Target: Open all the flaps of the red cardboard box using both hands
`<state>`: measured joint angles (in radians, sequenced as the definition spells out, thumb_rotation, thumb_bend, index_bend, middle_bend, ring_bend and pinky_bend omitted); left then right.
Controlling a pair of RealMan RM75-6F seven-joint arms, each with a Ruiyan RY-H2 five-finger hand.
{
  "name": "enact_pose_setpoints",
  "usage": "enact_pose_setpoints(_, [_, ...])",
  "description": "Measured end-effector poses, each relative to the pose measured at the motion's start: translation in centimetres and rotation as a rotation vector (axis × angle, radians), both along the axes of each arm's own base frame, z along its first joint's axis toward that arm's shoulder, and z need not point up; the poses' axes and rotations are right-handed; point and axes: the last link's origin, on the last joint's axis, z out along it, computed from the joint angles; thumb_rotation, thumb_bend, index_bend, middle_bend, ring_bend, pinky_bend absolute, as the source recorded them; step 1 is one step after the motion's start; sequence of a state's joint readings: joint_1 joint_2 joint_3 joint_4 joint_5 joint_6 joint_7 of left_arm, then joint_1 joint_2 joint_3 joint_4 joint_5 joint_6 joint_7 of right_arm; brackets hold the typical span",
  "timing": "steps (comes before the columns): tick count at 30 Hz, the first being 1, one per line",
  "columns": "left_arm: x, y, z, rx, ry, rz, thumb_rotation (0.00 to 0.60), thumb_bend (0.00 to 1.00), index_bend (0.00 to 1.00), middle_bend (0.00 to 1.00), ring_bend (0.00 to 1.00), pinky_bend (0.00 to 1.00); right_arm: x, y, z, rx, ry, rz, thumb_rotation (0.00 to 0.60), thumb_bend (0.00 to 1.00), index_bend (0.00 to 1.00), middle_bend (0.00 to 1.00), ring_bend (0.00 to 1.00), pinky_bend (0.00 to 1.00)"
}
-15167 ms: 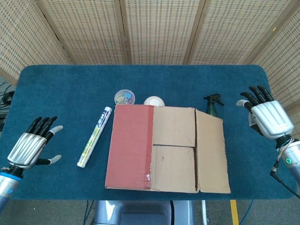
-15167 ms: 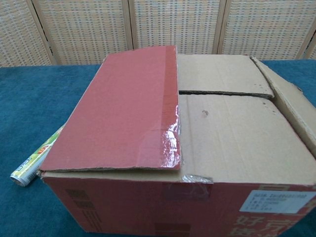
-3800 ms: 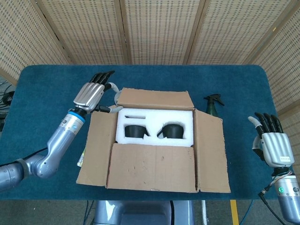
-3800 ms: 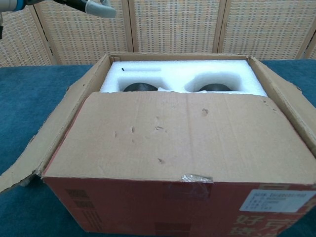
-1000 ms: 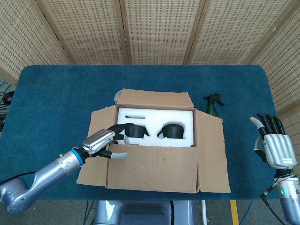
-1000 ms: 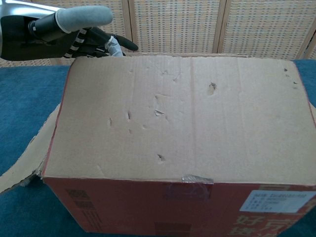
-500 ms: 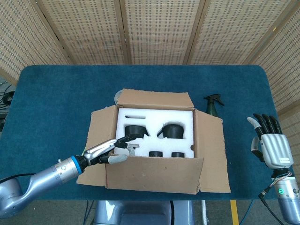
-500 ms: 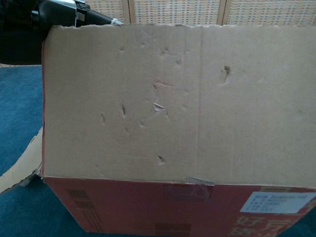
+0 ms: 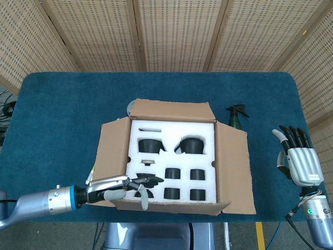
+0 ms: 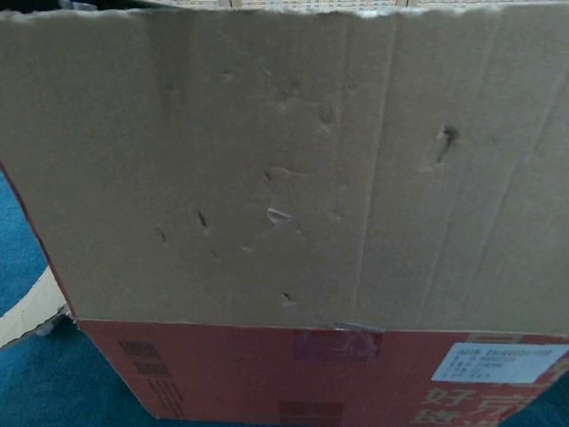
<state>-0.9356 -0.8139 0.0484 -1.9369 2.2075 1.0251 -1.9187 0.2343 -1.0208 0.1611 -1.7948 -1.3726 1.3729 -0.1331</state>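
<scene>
The red cardboard box (image 10: 267, 378) stands mid-table with its white foam insert (image 9: 171, 161) and several black parts showing. The back flap (image 9: 171, 110), left flap (image 9: 111, 151) and right flap (image 9: 234, 166) lie folded outward. The front flap (image 9: 177, 207) stands nearly upright, tilted toward me, and its brown face (image 10: 267, 169) fills the chest view. My left hand (image 9: 122, 186) lies along the left end of that flap's top edge, fingers stretched out against its inner side. My right hand (image 9: 299, 161) hovers open over the table's right edge, away from the box.
A dark spray bottle (image 9: 237, 115) stands beside the box's right rear corner. A round clear container (image 9: 130, 108) peeks out behind the back flap. A slim roll (image 9: 93, 171) lies mostly hidden under the left flap. A wicker screen (image 9: 171, 31) backs the blue table (image 9: 62, 114).
The front flap has swung up from lying over the box to nearly upright, uncovering the front row of black parts. My left hand has drawn back toward me with it. The right hand barely moved.
</scene>
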Motion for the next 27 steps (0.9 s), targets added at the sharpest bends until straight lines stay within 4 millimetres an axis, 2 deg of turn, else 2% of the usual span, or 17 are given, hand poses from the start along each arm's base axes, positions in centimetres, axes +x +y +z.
enact_pose_setpoints(5, [-1.3,-1.0,0.8,-0.135,0.019,-0.055,0.091,0.12,0.42,0.00,0.00,0.00,0.0,0.0,0.1,0.000,0.002,-0.001,0.600,0.82,0.13,0.09,0.00,0.01])
enact_pose_setpoints(15, [-3.2,-2.8,1.8,-0.256,0.079,-0.130,0.087,0.12,0.36,0.00,0.00,0.00,0.2,-0.1,-0.2,0.005,0.003,0.004,0.600,0.82,0.13,0.09,0.00,0.01])
enact_pose_setpoints(22, [-4.2,-3.4,2.0,-0.277,0.125,-0.165,0.085,0.12,0.36,0.00,0.00,0.00,0.3,-0.1,-0.3,0.008,0.003,0.006,0.600,0.82,0.13,0.09,0.00,0.01])
enact_pose_setpoints(27, [-4.5,-3.1,2.3,-0.193,0.136,-0.178,0.087,0.12,0.36,0.00,0.00,0.00,0.3,0.0,-0.2,0.007,0.003,0.003,0.600,0.82,0.13,0.09,0.00,0.01])
